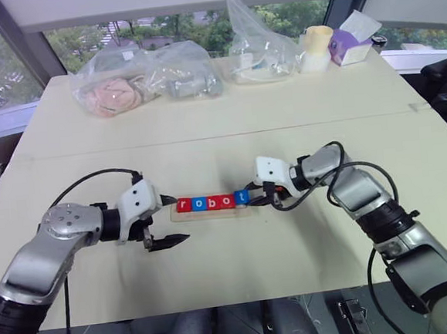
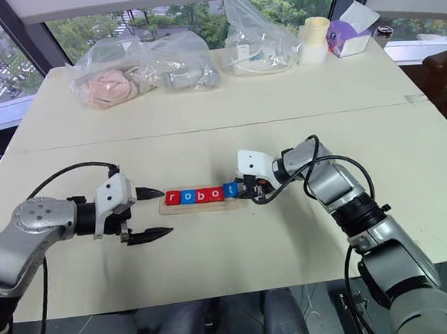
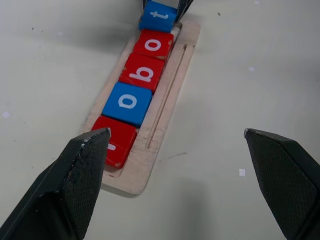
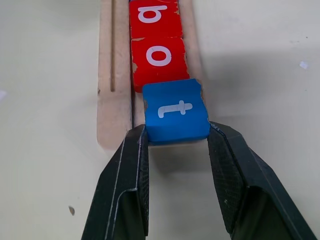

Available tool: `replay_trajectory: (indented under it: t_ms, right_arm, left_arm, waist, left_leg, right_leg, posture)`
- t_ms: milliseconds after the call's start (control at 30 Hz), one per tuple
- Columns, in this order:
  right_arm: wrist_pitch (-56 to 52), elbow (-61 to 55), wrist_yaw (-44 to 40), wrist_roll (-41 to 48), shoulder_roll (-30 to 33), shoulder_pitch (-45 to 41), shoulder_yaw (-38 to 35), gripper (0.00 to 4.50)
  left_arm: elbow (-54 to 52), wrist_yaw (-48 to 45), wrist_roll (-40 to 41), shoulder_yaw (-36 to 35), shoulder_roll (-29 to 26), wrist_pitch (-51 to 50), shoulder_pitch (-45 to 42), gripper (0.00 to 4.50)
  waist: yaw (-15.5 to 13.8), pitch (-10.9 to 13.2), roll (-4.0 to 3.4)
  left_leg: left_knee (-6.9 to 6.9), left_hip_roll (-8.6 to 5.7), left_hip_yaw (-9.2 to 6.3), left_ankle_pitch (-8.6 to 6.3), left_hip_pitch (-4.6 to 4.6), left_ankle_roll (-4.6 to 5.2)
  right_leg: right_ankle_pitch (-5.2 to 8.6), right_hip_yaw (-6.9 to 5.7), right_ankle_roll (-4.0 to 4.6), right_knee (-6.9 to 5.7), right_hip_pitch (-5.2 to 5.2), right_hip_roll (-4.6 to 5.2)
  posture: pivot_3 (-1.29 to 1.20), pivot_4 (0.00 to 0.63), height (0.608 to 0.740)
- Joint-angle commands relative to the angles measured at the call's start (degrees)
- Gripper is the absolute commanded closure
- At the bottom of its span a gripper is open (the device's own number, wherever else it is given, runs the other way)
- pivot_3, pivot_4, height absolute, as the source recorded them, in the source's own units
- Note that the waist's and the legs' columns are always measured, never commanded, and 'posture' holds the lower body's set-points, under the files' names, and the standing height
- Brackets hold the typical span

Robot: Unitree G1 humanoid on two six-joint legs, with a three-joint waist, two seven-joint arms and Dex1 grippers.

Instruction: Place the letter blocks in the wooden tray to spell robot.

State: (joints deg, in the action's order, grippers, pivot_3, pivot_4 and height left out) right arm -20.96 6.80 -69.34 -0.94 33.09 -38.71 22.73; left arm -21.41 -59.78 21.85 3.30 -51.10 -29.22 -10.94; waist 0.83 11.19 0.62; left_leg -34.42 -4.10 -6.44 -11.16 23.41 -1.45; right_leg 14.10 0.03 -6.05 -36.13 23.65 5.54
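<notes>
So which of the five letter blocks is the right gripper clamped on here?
The blue t block, the last of the row at the tray's end. The right gripper is shut on its sides; the other four lie free in the recess.

wooden tray [image 1: 212, 213] lies crosswise near the middle of the worktop [image 1: 228, 128]; five letter blocks [image 1: 211, 203] sit in a row in it reading r o b o t from robot's left to right; left hand [image 1: 168, 219] at the tray's left end, right hand [image 1: 253, 199] at its right end, on the t block [image 4: 176, 111]; plastic bags [image 1: 147, 80] along the far edge
</notes>
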Motion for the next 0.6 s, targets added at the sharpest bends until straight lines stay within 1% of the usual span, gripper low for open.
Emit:
replay_trajectory:
  t_ms: [33,267,433,600]
  right_arm:
    - [-1.89,-4.66,-0.57,1.34,0.12,0.92,-0.34,3.39]
    - [-3.25,-6.35,-0.12,1.27,0.06,1.85,-0.58,3.39]
    - [-2.91,-4.69,1.67,0.56,-0.82,1.59,-0.40,3.39]
    - [-2.81,-4.66,3.28,0.61,-1.38,0.96,-1.13,0.84]
  left_arm:
    - [-0.05,-0.46,-0.34,-0.77,-0.28,1.25,-0.52,0.00]
    - [0.50,-0.25,-0.61,0.13,0.41,1.63,-1.39,0.00]
    - [1.06,-0.31,-0.97,0.45,0.83,1.86,-1.85,0.00]
    - [1.04,-0.21,-1.30,0.66,1.36,1.80,-1.95,0.00]
  waist:
    - [-0.01,0.00,0.00]
    - [-0.02,0.00,0.00]
    - [0.03,0.00,0.00]
    - [-0.01,0.00,0.00]
  left_leg:
    - [0.00,0.00,0.00,0.00,0.00,0.00]
    - [0.00,0.00,0.00,0.00,0.00,0.00]
    - [0.00,0.00,0.01,0.00,0.00,0.00]
    - [0.00,0.00,0.01,0.00,0.00,0.00]
  right_leg:
    - [0.00,0.00,0.00,0.00,0.00,0.00]
    - [0.00,0.00,0.00,0.00,0.00,0.00]
    - [-0.01,0.00,-0.01,0.00,0.01,0.00]
    - [-0.01,0.00,-0.02,-0.01,0.00,0.00]
  posture:
    - [0.00,0.150,0.740]
    - [0.00,0.150,0.740]
    - [0.00,0.150,0.740]
    - [0.00,0.150,0.740]
